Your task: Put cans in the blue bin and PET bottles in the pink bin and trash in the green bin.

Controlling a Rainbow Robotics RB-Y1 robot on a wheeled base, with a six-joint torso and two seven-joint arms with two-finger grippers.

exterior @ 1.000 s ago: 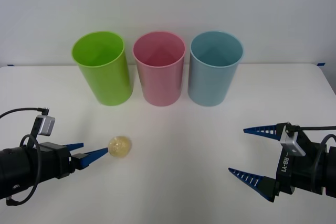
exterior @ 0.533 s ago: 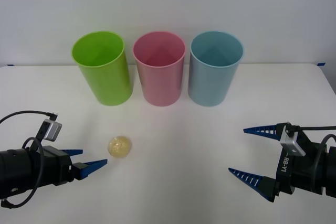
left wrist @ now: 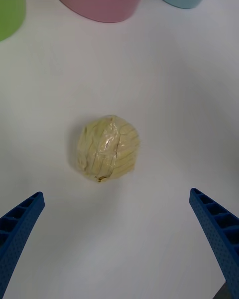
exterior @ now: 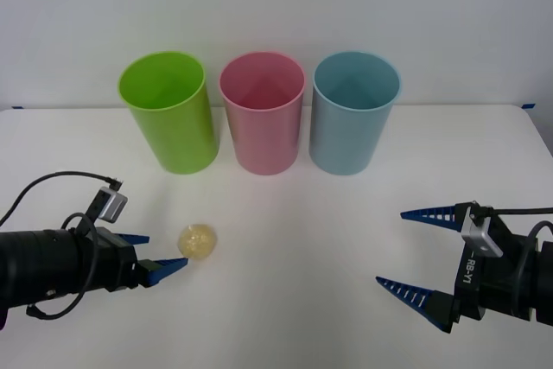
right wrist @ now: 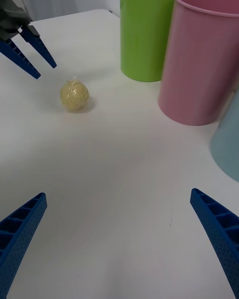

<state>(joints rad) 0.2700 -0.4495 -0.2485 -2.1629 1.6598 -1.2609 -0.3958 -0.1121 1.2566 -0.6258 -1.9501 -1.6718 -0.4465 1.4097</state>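
since a second ago the left claw [exterior: 155, 256] has lowered toward the trash [exterior: 197, 240], turned a little and come level with it; the trash itself has not moved. the claw now sits just short of the ball, pointing at it, fingers spread wide and holding nothing. in the left wrist view the ball [left wrist: 106, 148] lies centred ahead of the gap, with a blue finger at each side, so this looks like lining up so the fingers can pass either side of it.

beyond the ball, farther along the claw's reach, stand the three bins in a row on the table [exterior: 285, 239]: the green bin, then the pink bin nearest the claw's line, then the blue bin [exterior: 352, 114]. all stand upright, mouths open. the green one is where this ball belongs, a short carry forward.

the right claw [exterior: 413, 252] waits well apart on the other side, wide open and empty, facing across the table toward the ball.

the grasp is not yet made; likely next is an advance, then a close.
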